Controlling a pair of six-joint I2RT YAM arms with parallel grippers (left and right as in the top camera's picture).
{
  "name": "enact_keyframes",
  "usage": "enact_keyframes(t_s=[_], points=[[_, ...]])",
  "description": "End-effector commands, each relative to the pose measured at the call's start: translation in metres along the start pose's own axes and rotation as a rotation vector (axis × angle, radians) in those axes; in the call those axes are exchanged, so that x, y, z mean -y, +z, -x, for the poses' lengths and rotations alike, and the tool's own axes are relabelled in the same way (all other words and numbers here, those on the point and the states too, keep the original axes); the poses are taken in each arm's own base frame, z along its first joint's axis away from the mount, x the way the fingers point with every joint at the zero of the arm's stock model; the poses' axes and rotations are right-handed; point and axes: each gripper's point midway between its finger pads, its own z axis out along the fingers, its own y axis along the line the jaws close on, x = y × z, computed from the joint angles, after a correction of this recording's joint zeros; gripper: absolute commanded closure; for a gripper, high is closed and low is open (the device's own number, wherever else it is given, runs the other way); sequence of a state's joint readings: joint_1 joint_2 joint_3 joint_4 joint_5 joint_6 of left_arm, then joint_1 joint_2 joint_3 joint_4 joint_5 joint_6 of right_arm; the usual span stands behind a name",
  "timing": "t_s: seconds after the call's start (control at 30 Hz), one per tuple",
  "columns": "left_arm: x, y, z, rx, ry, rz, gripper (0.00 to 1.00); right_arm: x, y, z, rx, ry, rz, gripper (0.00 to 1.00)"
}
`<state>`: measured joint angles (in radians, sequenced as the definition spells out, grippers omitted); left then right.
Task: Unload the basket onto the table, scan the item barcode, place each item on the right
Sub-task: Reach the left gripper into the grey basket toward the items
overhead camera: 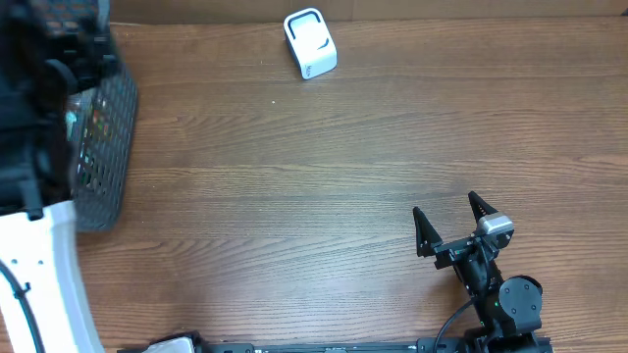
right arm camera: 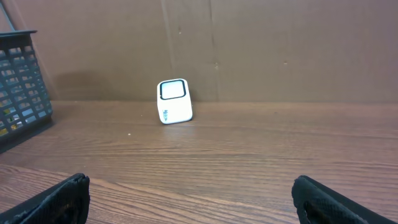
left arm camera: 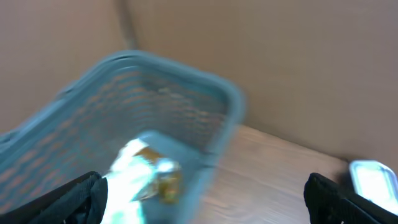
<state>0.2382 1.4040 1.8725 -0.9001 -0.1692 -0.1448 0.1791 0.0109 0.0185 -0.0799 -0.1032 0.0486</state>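
The white barcode scanner (overhead camera: 310, 43) stands at the table's far edge; it also shows in the right wrist view (right arm camera: 174, 101) and at the lower right of the left wrist view (left arm camera: 373, 180). A pale, shiny packaged item (left arm camera: 140, 174) with a yellow-brown patch lies in the grey mesh basket (left arm camera: 186, 93); this view is blurred. My left gripper (left arm camera: 202, 199) hovers open above the basket's far end, holding nothing. My right gripper (overhead camera: 446, 211) rests open over bare wood at the lower right, far from the scanner.
The basket (overhead camera: 113, 147) sits at the table's left edge, with the left arm's dark bulk (overhead camera: 39, 78) over it. A brown cardboard wall (right arm camera: 249, 43) backs the table. A white arm base (overhead camera: 44, 275) stands at the lower left.
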Motion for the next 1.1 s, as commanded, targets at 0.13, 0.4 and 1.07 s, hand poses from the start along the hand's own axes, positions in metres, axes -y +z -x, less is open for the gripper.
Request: enact_keyframes(t_s=[0.13, 0.4, 1.07], points=[[-0.096, 0.034, -0.026, -0.135, -0.148, 0.198, 0.0, 0.0, 0.0, -0.002, 0.001, -0.005, -0.002, 0.0], [-0.139, 0.092, -0.109, -0.457, -0.243, 0.139, 0.0, 0.0, 0.0, -0.002, 0.001, -0.005, -0.002, 0.0], [-0.131, 0.16, -0.223, -0.833, -0.176, 0.02, 0.0, 0.0, 0.0, -0.002, 0.001, -0.005, -0.002, 0.0]])
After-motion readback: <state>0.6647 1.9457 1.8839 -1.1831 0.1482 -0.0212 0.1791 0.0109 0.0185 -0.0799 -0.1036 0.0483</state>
